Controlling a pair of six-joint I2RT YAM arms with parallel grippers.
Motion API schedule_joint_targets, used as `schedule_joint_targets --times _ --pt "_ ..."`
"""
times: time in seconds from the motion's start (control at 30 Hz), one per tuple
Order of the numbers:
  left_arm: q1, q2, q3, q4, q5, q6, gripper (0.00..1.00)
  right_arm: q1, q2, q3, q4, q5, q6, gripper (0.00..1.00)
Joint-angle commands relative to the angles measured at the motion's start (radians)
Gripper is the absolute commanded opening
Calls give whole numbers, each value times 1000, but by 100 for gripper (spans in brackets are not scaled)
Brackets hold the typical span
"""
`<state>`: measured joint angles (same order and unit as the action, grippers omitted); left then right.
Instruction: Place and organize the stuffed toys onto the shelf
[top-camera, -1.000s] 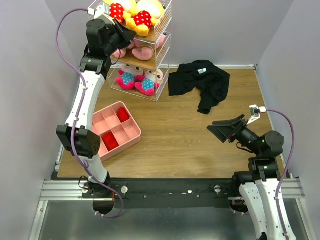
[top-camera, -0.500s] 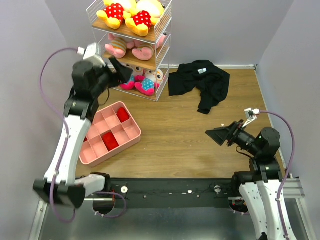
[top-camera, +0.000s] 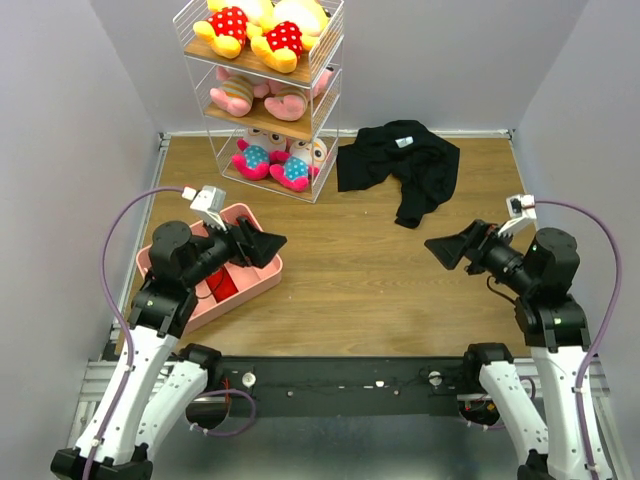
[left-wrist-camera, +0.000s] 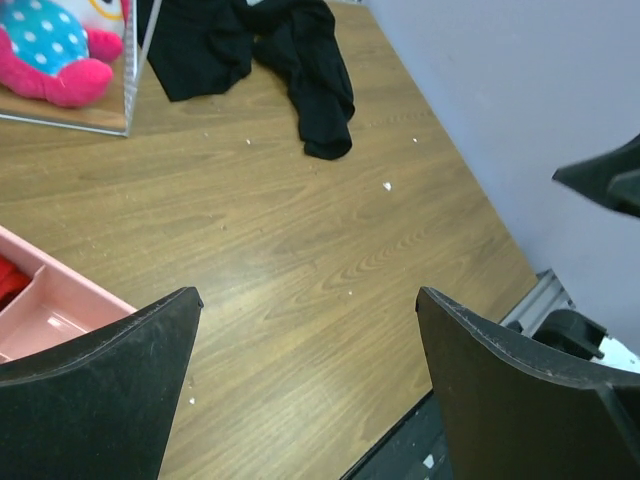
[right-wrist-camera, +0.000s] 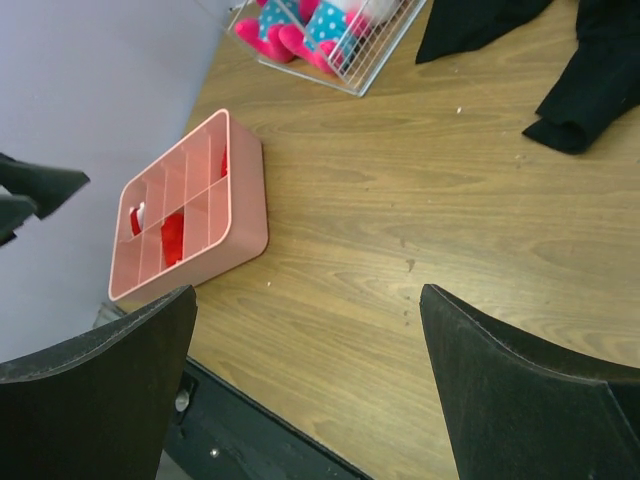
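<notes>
We see the six stuffed toys (top-camera: 285, 38) sitting two on each level of the shelf (top-camera: 258, 121), at 11 o'clock on the bench (top-camera: 350, 285). The left end effector (top-camera: 268, 243), by the pink tray (top-camera: 262, 274), is wide and empty. The right end effector (top-camera: 440, 247), at 4 o'clock, is also wide and empty.

Shelf (top-camera: 333, 95) is white wire with pale wood boards. Top-tier toys (top-camera: 262, 25) are yellow in red with white dots, middle-tier toys (top-camera: 262, 97) pink and striped, bottom-tier toys (top-camera: 275, 162) hot pink with dotted blue. Garment (top-camera: 405, 165) right of the shelf is black, tray (top-camera: 262, 272) pink.
</notes>
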<state>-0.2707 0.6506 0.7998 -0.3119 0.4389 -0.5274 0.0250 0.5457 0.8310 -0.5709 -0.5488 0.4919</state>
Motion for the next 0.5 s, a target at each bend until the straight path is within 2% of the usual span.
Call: schedule_joint_targets --times 0.0,0.17,0.47 --pt "-5 -40 -66 88 81 1 99 4 40 88 -9 32 -42 100" --pt "-5 -51 -80 92 93 15 99 4 46 108 67 -63 -29 100" --pt "-5 -85 -96 106 70 1 99 6 5 60 126 -91 -9 100"
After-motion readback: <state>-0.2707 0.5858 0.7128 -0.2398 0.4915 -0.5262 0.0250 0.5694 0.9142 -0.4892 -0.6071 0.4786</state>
